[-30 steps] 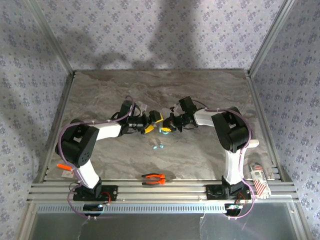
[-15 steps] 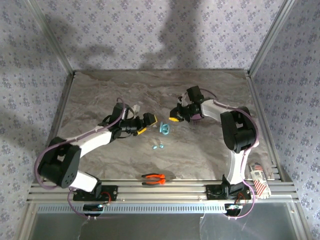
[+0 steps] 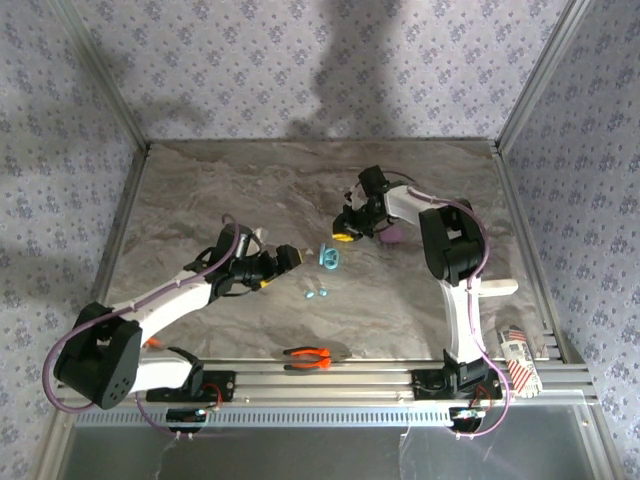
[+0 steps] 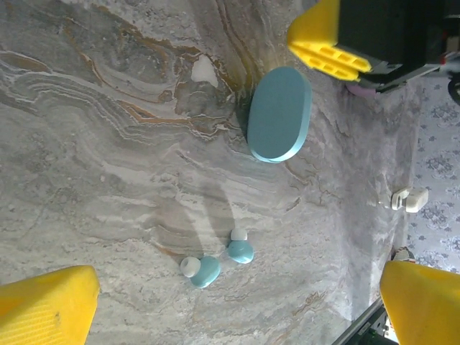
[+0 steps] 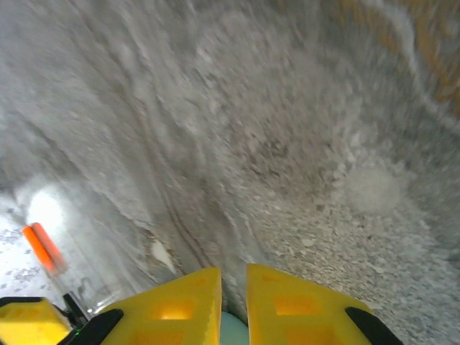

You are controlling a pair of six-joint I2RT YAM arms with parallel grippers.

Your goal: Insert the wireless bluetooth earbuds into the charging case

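Now the left gripper (image 3: 290, 258) hangs well above the table (image 3: 230, 190) with its jaws spread as wide as they go. In its wrist view the two teal buds (image 4: 205, 271) lie side by side, almost touching, on the bare marble between its yellow fingers (image 4: 43, 309). The teal case (image 4: 280, 113) sits a little beyond the buds and apart from them. It stands open, with its lid upright. The right gripper (image 3: 345, 234) is just beside that case on its far side, jaws only a narrow slit apart. A pale teal patch shows in the slit in its own wrist view, but I cannot tell whether anything is pinched. A purple case (image 3: 392, 236) lies close behind it, and the pliers (image 3: 308, 357) lie well apart, near the arm bases.

The step in hand seems to be the left arm taking one bud. To do it well, centre the jaws on a single bud rather than the pair, since a broad close could sweep both up or flick one away. Come straight down and narrow the jaws before contact. Grip across the rounded body, leaving the white tip free to seat. Since the lid is already open, the case needs only steadying first, likely work for the right gripper.
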